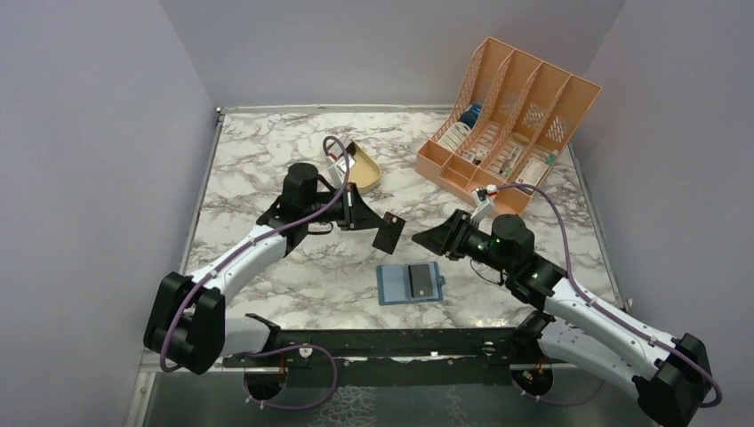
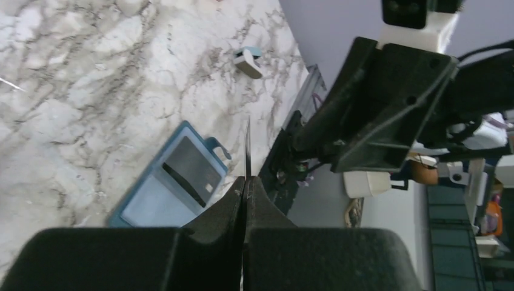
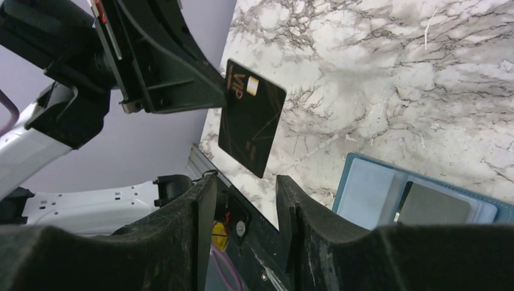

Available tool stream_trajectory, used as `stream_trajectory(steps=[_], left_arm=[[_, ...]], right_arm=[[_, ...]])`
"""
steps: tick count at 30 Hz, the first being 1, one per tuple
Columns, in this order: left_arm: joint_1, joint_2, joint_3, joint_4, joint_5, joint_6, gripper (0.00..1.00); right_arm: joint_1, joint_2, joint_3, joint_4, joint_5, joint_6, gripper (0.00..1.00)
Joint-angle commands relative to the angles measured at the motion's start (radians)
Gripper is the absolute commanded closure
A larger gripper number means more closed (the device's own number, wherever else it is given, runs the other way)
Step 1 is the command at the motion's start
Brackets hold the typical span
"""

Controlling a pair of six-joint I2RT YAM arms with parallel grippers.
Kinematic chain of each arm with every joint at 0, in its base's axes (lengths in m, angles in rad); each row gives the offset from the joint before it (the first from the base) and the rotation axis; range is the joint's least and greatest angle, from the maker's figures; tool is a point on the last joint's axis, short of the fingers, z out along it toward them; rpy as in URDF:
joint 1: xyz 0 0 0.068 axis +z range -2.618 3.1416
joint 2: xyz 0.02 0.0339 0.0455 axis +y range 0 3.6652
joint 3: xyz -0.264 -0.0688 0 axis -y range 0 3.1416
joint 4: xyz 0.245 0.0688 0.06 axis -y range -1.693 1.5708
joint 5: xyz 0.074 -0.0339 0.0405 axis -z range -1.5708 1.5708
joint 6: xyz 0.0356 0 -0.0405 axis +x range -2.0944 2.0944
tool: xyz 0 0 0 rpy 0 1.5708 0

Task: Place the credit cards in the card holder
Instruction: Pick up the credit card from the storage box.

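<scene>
your left fingers (image 1: pixel 372 216) are clamped on a black card (image 1: pixel 389 231) above mid-worktop (image 1: pixel 267 160). the right fingers (image 1: pixel 434 238) stand apart, facing it. the card holder (image 1: pixel 389 285) lies open by the near edge. this looks like a handover, so next close the right fingers on the card's free edge.

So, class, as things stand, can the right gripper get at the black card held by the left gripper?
Probably yes. The right gripper is open and faces the black card, most of which sticks out clear of the left gripper, with only air between them.
</scene>
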Motion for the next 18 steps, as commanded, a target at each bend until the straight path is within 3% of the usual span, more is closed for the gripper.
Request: stream_trajectory(steps=[1,8,18], left_arm=[[0.002,-0.097,-0.084,0.185,0.134,-0.154,1.0],[0.003,-0.18,-0.158,0.2,0.141,-0.22,1.0],[-0.002,-0.21,-0.228,0.253,0.144,-0.303,1.0]], right_arm=[[0.008,-0.004,-0.033,0.108,-0.042,0.063,0.57],[0.008,0.068,-0.032,0.212,-0.123,0.056,0.57],[0.008,0.144,-0.067,0.382,-0.197,0.095,0.67]])
